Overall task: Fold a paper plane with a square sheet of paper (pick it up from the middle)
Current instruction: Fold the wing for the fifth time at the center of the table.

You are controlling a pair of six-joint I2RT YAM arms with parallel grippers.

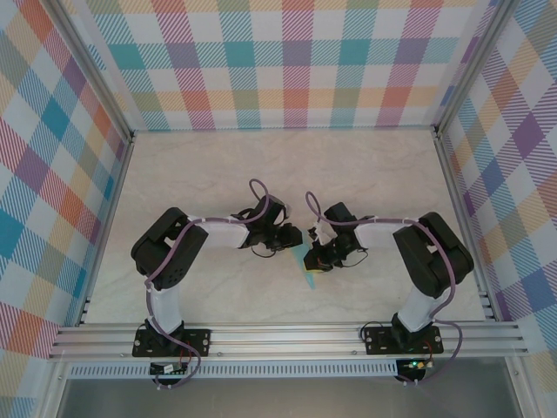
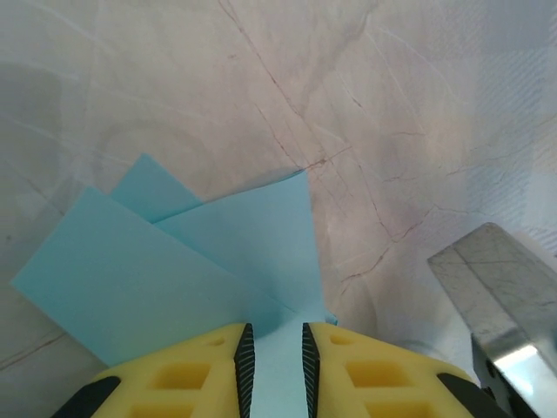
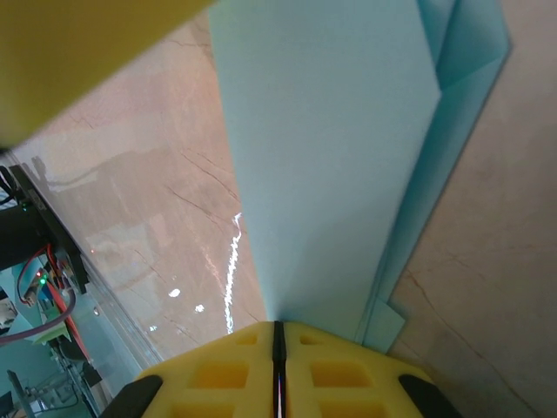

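Paper: light blue folded paper plane (image 2: 218,252), thin matt sheet, smooth, unprinted, with crisp creases.
Finger shells: left gripper (image 2: 274,348) and right gripper (image 3: 278,335), moulded yellow plastic with a satin finish and recessed pockets.
Finger pads: black ribbed pads (image 2: 245,366) facing the paper plane, rubber-like, matt.
Table: cream marble-patterned tabletop (image 1: 200,165) under the paper plane, smooth, lightly glossy, catching lamp glints.
Arm housings: black plastic joint casings (image 1: 165,244) on both sides of the paper plane, semi-gloss.
Cables: purple sheathed cables (image 1: 256,182), smooth.
Frame: silver aluminium rails (image 1: 287,335) nearer than the paper plane, brushed, dull sheen.
Walls: pastel checked wall panels (image 1: 287,61) beyond the paper plane, matt; cloth or print cannot be told.
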